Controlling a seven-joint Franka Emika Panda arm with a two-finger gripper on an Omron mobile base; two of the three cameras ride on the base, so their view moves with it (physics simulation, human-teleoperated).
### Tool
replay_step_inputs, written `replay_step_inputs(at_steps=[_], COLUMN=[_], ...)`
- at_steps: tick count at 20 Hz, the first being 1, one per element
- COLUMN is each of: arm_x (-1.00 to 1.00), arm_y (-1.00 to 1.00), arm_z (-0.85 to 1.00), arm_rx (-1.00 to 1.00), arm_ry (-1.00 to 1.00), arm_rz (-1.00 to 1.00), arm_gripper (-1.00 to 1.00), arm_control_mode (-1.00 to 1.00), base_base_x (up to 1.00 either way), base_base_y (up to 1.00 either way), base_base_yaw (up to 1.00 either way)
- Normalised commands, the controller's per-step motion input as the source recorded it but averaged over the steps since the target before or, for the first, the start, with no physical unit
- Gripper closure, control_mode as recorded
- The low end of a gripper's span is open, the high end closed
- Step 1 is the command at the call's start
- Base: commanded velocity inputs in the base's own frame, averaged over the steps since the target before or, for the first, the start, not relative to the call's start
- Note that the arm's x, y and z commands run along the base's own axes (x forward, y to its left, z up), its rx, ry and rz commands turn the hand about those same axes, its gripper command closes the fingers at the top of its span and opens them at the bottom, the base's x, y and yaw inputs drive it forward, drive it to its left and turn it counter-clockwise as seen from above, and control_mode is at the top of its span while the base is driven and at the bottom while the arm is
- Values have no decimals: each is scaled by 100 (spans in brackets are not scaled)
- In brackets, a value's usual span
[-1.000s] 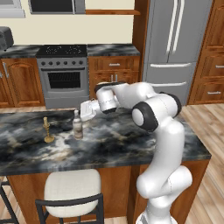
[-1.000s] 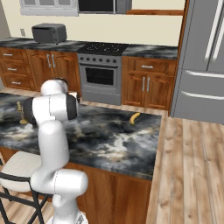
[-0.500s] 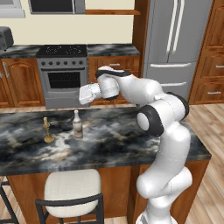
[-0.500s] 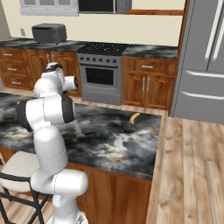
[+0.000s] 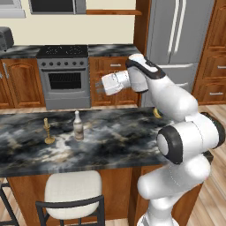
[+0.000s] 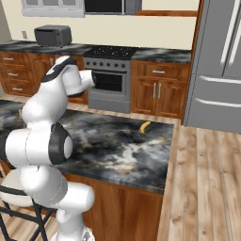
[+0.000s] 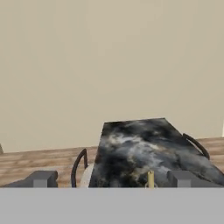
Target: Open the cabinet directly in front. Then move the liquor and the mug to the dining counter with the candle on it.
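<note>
Hand [image 5: 99,86], left base view: raised above the far edge of the long black-and-grey marbled stone surface [image 5: 132,137], pointing left, fingers spread wide and holding nothing. On the surface, toward its left end and nearer the far edge, stands the slim pale glass liquor bottle with white cap and light label [image 5: 78,126], upright; just beside it on the left, apart from it, stands the thin pale candle in a brass-coloured holder [image 5: 47,133]. A white-cushioned stool with dark frame [image 5: 73,190] sits below the near edge. Behind the surface are a grey stove [image 5: 67,76] and a grey refrigerator [image 5: 183,48].

Right base view: the white arm [image 6: 44,136] rises at the left over the marbled surface [image 6: 117,146]; a small yellow curved object [image 6: 144,126], possibly a banana, lies near the far right corner. A dark toaster [image 6: 52,35] rests on the back counter.

Hand view: two dark fingertips [image 7: 41,179] stand far apart at the bottom, with the marbled surface [image 7: 140,148] running away between them and the candle's top [image 7: 150,179] at the lower edge. Dark stool backs flank both long edges.
</note>
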Motion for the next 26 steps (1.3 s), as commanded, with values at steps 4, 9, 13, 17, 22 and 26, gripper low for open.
replay_step_inputs(at_steps=[4, 9, 13, 17, 22, 26], arm_x=[-100, -100, -74, -31, -11, -25], arm_y=[-100, -100, -76, -29, 0, -1], arm_z=[64, 55, 63, 39, -6, -8], arm_rx=[-11, -24, -28, -27, -1, 0], arm_ry=[0, 3, 22, 20, 0, 0], arm_rz=[-1, -9, -25, -26, 0, 0], arm_gripper=[-100, -100, -100, -100, -100, -100], arm_control_mode=[-100, -100, -100, -100, -100, 100], base_base_x=[0, 0, 0, 0, 0, -75], base_base_y=[0, 0, 0, 0, 0, -33], base_base_yaw=[0, 0, 0, 0, 0, -13])
